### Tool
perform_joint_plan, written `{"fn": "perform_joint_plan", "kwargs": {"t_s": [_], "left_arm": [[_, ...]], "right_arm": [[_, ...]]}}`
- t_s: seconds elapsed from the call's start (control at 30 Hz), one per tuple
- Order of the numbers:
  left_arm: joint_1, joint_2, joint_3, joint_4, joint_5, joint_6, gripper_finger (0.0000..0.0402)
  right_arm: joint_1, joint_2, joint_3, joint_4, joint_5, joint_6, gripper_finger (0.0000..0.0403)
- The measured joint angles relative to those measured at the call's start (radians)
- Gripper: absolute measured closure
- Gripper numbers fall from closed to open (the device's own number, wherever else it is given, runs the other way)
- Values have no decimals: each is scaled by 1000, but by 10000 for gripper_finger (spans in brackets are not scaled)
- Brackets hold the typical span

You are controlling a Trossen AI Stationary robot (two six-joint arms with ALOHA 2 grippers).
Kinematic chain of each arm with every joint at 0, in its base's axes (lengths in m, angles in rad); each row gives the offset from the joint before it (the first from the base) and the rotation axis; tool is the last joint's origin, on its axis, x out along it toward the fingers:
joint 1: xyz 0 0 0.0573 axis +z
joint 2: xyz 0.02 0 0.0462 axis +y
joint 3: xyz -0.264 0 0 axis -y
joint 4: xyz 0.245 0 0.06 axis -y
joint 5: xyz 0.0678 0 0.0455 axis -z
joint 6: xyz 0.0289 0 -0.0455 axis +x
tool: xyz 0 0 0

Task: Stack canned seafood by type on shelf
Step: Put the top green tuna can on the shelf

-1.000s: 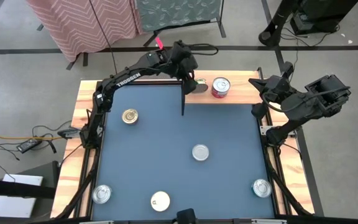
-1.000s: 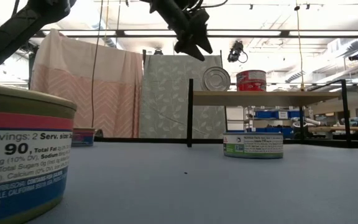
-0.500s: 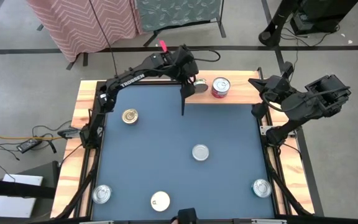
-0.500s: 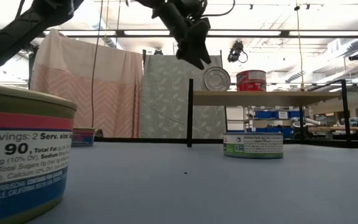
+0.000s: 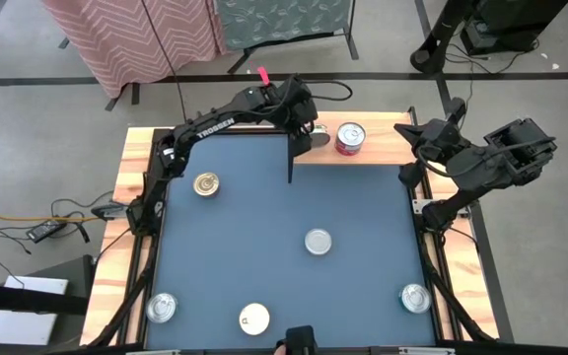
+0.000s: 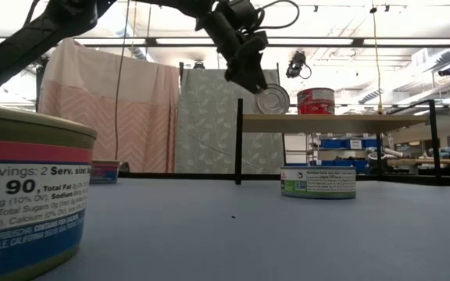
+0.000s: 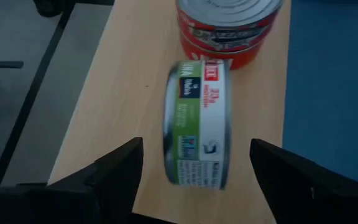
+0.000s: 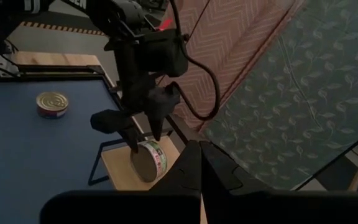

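The left end effector [image 7: 194, 165] hung open over the shelf [image 5: 378, 154], its fingers [image 7: 120, 165] either side of a green-labelled tin [image 7: 197, 124] standing on edge, not touching it. A red tin [image 5: 350, 137] stood just beside it. The right end effector [image 8: 199, 168] waited closed off the worktop's [image 5: 264, 212] right edge.

Four views: one overhead, one at table level, two on the wrists.
The high view looks straight down; the low view looks level across the table [image 5: 264, 217]; both wrist views, the left much closer, share the shelf [image 7: 135, 93] and the tin on edge [image 7: 197, 124].
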State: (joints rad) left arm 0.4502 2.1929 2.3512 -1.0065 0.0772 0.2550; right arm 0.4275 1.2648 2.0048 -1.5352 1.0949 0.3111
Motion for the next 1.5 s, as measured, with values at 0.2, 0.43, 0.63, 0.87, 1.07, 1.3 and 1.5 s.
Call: {"fn": "perform_joint_plan", "kwargs": {"t_s": [0.2,0.43,0.63,0.87,1.07,1.3,1.5], "left_arm": [[1,8,0,6,7,-1,139],[1,8,0,18,28,-4,163],[2,12,0,16,33,-5,177],[2,31,-1,8,45,-28,206],[6,29,0,29,40,-27,255],[8,29,0,31,25,-68,256],[15,28,2,90,27,-236,256]], "right_arm": [[0,0,0,0,4,-6,397],[0,0,0,0,5,-18,397],[0,0,0,1,7,-19,397],[0,0,0,9,6,-19,397],[0,0,0,15,4,-19,397],[5,0,0,16,4,-18,397],[5,0,0,15,3,-19,397]]}}
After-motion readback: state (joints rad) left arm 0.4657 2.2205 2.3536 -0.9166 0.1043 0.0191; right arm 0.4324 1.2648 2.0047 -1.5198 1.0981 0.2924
